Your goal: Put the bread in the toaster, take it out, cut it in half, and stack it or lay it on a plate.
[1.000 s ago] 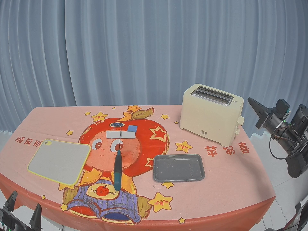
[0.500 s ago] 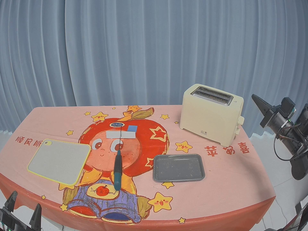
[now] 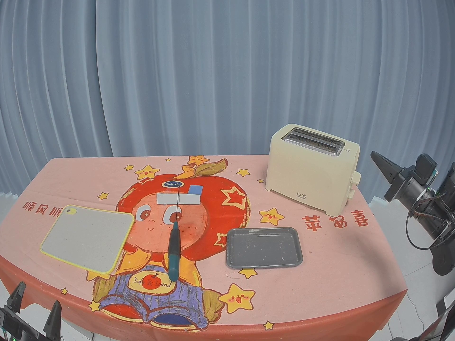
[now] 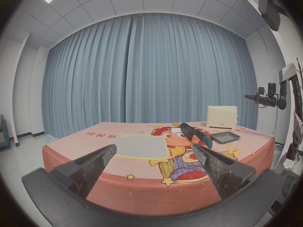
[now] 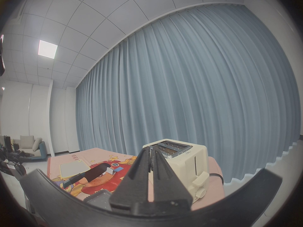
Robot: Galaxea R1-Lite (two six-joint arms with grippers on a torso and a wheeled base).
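With left fingers (image 4: 91, 166) spread and right fingers (image 5: 135, 177) closed together near the toaster (image 3: 310, 169), nothing is held; cutting and plating are judged outstanding.

A small dark mark (image 3: 301, 195), too small to read, sits low on the front of the toaster (image 3: 310, 166), which stands near the right gripper (image 3: 375, 155). On the tablecloth (image 3: 332, 271) before the toaster is a row of large red characters (image 3: 335, 221). A second red row (image 3: 42, 210) runs along the cloth's edge beyond the left gripper (image 3: 38, 295). Farther from both grippers, a dark oval label (image 3: 173, 184) with pale script tops the printed apple face. More script rings a small apple badge (image 3: 151, 282).
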